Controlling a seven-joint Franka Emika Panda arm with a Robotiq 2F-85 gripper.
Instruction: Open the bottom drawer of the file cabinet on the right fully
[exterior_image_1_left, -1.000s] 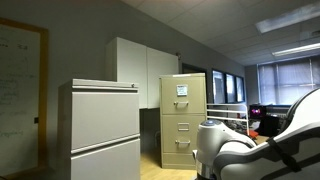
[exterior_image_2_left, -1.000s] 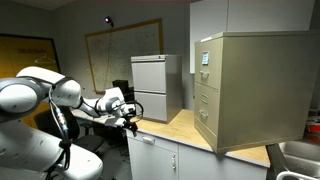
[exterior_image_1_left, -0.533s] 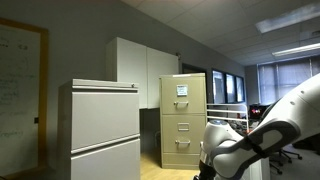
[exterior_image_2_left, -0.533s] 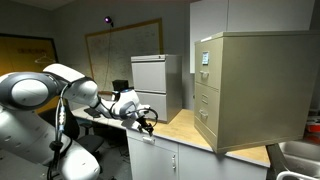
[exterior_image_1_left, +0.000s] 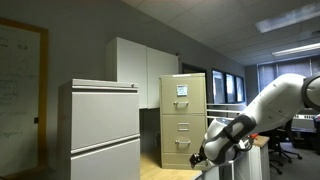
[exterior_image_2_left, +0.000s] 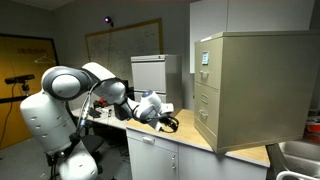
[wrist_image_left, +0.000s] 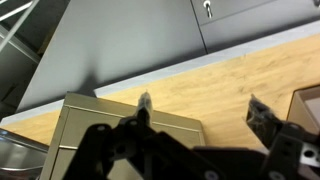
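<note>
The tan file cabinet (exterior_image_1_left: 184, 118) stands on a wooden counter, with a white label on its top drawer. Its drawers look closed in both exterior views. The bottom drawer (exterior_image_1_left: 178, 150) has a small silvery handle and also shows on the cabinet's narrow front (exterior_image_2_left: 206, 126). My gripper (exterior_image_2_left: 171, 123) hovers over the counter, short of the cabinet's front and apart from it. It shows low in front of the cabinet in an exterior view (exterior_image_1_left: 201, 158). In the wrist view the gripper (wrist_image_left: 203, 112) is open and empty, with a beige cabinet (wrist_image_left: 90, 135) below its left finger.
A wider pale grey cabinet (exterior_image_1_left: 100, 128) with two broad drawers (exterior_image_2_left: 150, 82) stands on the same counter (exterior_image_2_left: 185, 125) and shows again behind the arm. White cupboards (exterior_image_1_left: 135, 68) stand at the back. The wooden counter (wrist_image_left: 210, 75) lies under the gripper.
The arm has swung across the counter toward the tan cabinet, carrying the gripper closer to its front. The drawers have not moved.
</note>
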